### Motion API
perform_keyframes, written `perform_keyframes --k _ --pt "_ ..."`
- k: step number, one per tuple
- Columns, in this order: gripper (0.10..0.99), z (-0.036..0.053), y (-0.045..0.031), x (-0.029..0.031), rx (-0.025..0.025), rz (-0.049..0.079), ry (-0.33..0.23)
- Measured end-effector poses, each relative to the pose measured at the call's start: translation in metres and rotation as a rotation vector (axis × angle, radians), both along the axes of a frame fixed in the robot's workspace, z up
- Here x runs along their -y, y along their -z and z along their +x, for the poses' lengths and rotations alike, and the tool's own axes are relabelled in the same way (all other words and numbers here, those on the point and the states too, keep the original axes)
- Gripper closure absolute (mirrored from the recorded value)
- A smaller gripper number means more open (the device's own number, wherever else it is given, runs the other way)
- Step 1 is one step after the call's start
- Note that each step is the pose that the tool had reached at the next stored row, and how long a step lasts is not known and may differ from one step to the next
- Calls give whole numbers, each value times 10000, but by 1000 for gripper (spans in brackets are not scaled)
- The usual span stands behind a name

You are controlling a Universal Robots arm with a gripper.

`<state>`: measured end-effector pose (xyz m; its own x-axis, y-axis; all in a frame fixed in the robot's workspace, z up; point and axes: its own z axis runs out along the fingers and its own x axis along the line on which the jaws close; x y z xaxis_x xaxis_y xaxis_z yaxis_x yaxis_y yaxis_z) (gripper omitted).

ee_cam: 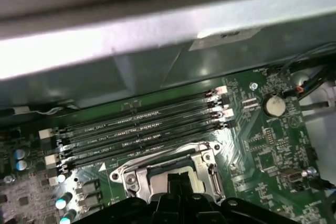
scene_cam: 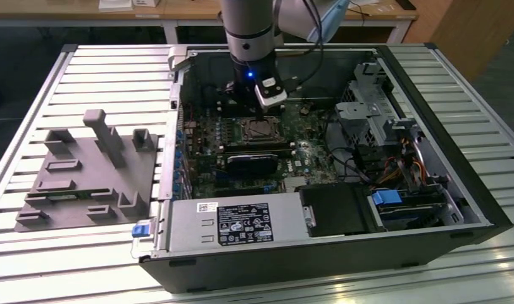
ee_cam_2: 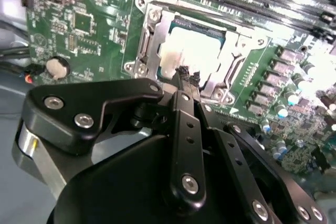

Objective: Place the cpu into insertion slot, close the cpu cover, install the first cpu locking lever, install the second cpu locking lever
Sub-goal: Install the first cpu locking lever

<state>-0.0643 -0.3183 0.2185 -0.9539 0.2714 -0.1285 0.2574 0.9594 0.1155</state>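
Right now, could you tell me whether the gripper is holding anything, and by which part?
It cannot be told. The gripper sits low over the cpu in the insertion slot, but contact isn't clear.

Arm's hand above insertion slot; open computer case, grey fixture tray beside
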Motion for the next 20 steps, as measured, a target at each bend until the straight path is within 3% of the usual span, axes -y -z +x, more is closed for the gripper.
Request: perform_keyframes --k 4,6,11,14,18,20 --pt "984 1 -36 -1 -9 -23 0" --pt "984 5 -37 3 -83 -80 -2" --pt "984 36 -38 53 -536 -173 -3" --pt "984 75 -37 85 -768 -175 -4" --pt "984 160 -38 101 -1042 -180 -7" --pt "984 185 -37 102 -1139 -194 -8"
